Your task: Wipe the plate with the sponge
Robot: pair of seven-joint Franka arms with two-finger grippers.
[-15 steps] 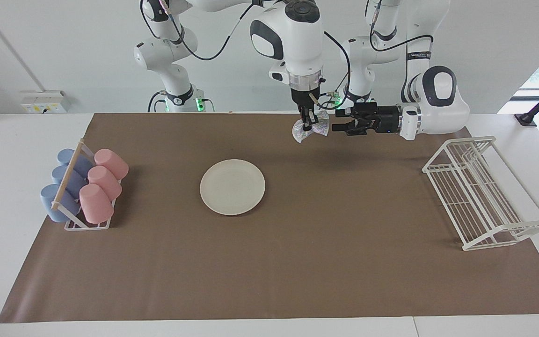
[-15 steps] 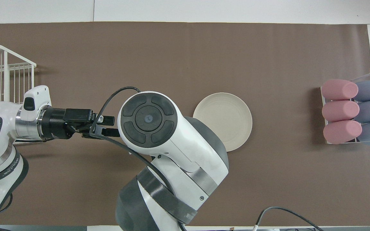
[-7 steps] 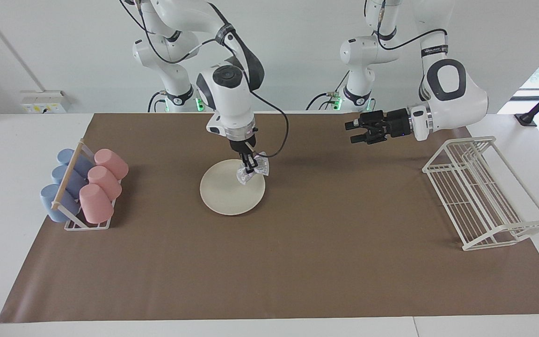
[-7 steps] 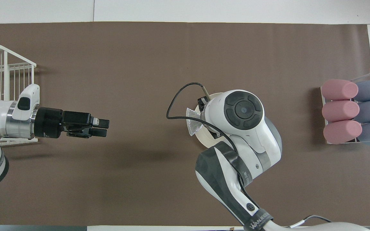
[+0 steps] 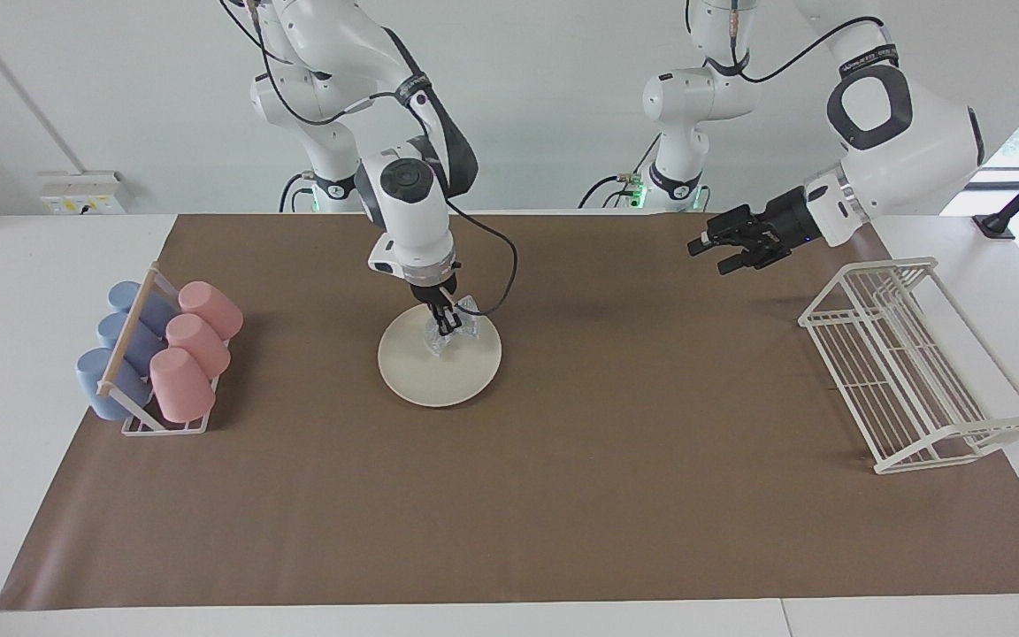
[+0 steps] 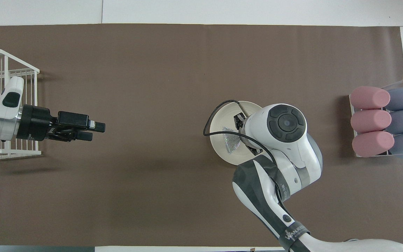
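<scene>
My right jaws [image 5: 444,324] pinch the crinkly silver mesh sponge [image 5: 449,335] over the round cream plate [image 5: 439,367] beneath; I should press lightly, sweeping circles.

My left jaws [image 5: 711,254] wait, fingers wide open, holding nothing.

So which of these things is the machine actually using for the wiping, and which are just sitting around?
In use:
- plate, lying on the brown mat
- sponge, held on the plate
- right end effector, gripping the sponge

Just lying about:
- white wire rack
- rack of pink and blue cups
- left end effector, waiting in the air, holding nothing
</scene>
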